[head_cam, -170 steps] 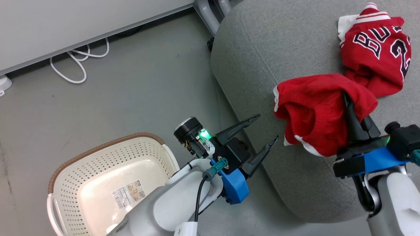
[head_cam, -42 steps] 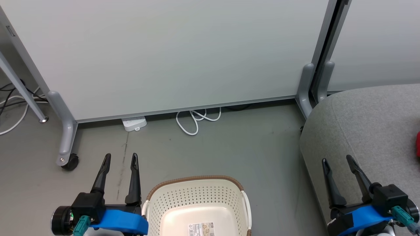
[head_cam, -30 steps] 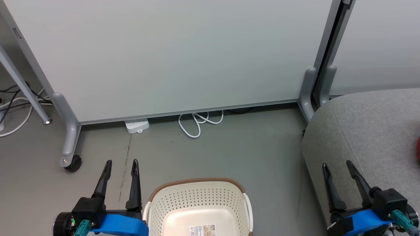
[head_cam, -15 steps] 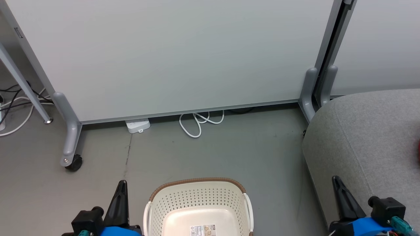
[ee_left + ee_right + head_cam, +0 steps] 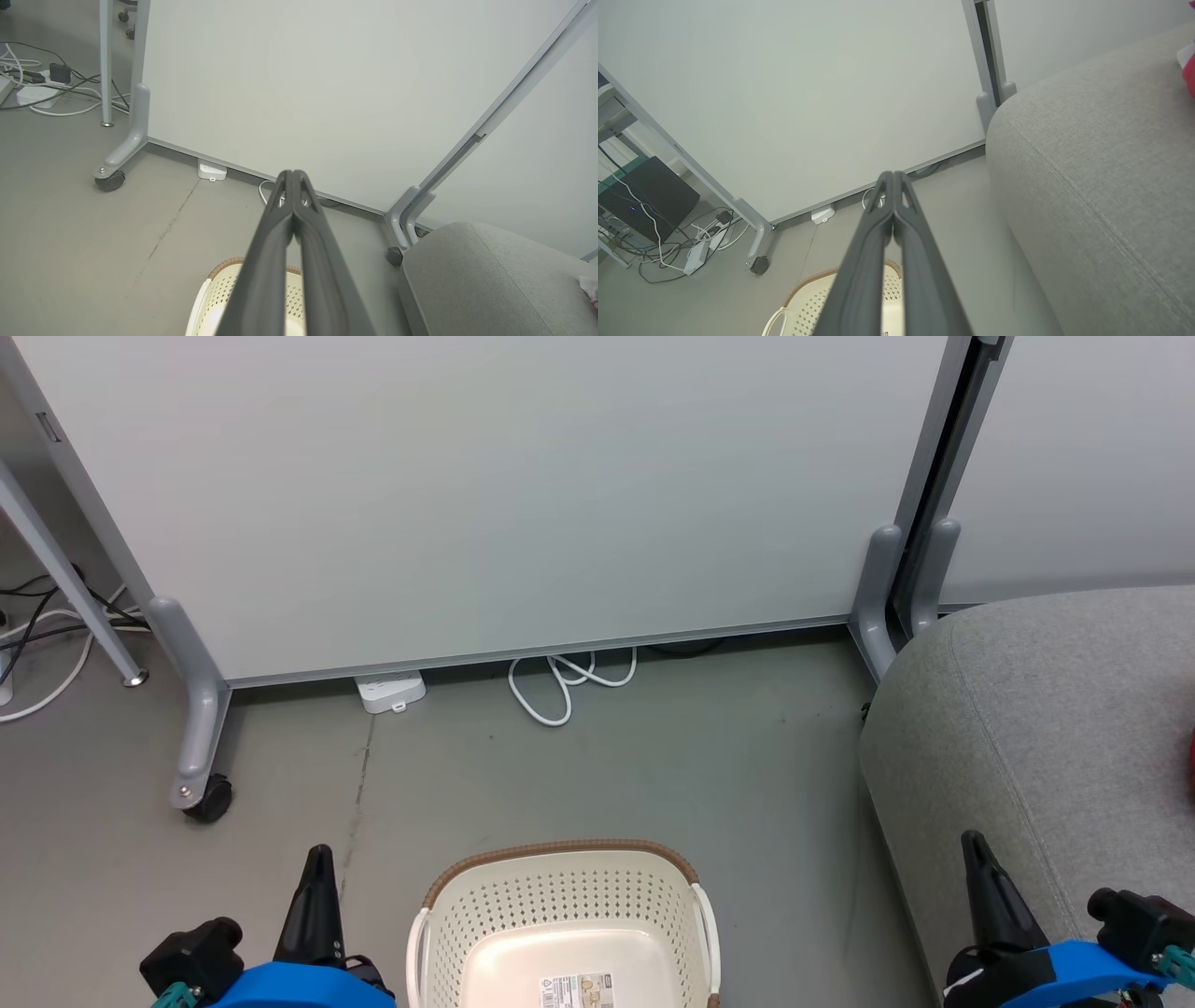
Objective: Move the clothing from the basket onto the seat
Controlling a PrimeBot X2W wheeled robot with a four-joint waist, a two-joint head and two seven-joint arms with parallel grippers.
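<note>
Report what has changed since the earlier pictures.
The right gripper let go of the clothing it held over the seat. It and the left gripper then drew back and shut on nothing. The head view turned toward the partition. The basket stays empty, and the clothing stays on the seat.

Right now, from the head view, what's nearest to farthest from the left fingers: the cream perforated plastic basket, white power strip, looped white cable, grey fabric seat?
1. Cream perforated plastic basket, just right of the shut left fingers.
2. White power strip, ahead, under the partition.
3. Looped white cable, ahead, further right.
4. Grey fabric seat, far right.
</note>
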